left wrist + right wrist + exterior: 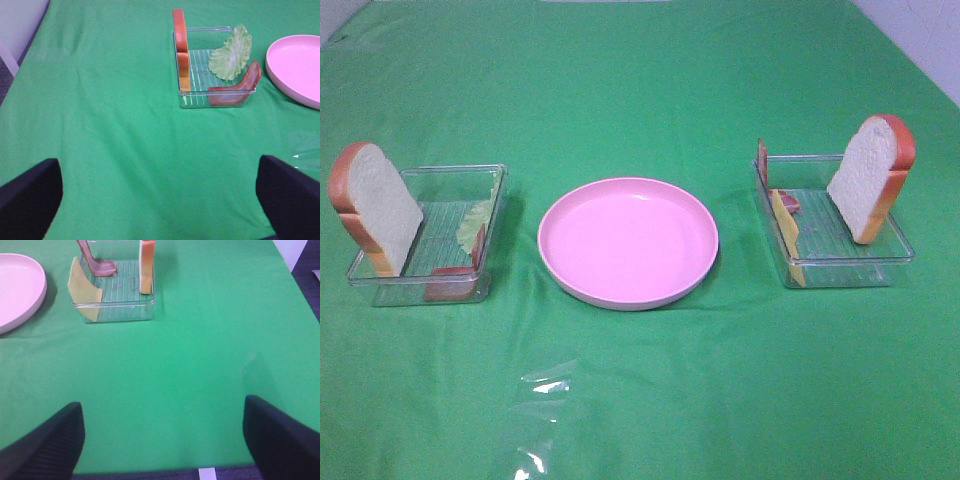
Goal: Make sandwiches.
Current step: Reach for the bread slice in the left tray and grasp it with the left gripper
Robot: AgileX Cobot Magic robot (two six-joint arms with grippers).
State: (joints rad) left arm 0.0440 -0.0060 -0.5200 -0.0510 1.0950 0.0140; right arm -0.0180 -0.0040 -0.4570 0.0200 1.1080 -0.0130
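No stacked sandwiches show; their parts stand apart in two clear trays. The left tray [455, 170] [192, 102] holds an upright bread slice [380, 205] [180, 47], lettuce [473, 225] [231, 52] and bacon [450, 283] [237, 87]. In the right tray [850, 258] [125, 312] are a bread slice [868, 175] [146, 265], cheese [785, 225] [82, 290] and bacon [787, 203] [95, 262]. My left gripper [159, 195] and right gripper [162, 437] are open and empty over bare cloth, well short of their trays. Neither appears in the exterior high view.
A pink round plate [628, 240] [297, 65] [17, 285] sits empty between the trays. A green cloth covers the table. A clear shiny patch [542, 388] lies on the cloth in front of the plate. The table's edges show at the far corners.
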